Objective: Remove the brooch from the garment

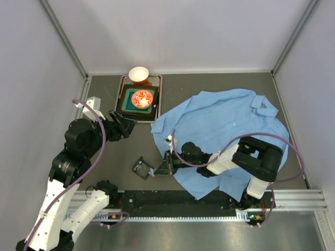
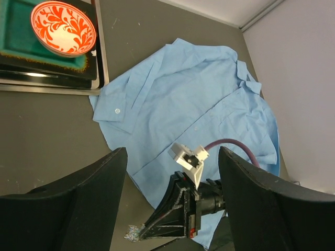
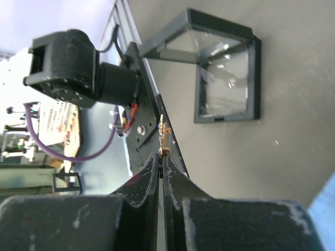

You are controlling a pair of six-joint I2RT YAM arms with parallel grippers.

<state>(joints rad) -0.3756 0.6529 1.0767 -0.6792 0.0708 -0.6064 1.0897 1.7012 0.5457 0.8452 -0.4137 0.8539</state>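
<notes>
Entry: right hand point(image 3: 162, 156), fingers pressed fully together, pinched the brooch point(image 3: 164, 137) at its very tips, the small gilt piece held clear of any cloth above the bare desk point(image 3: 293, 157). Just beyond those tips lay a small dark box point(image 3: 222, 86) with clear panes, and behind the hand spread the garment point(image 1: 225, 123), light blue, with no ornament seen on it. Farthest off, the left hand point(image 1: 128, 127) stood wide apart and empty; removal judged done, with only the setting-down left, probably in the box.

No legible text or markings
</notes>
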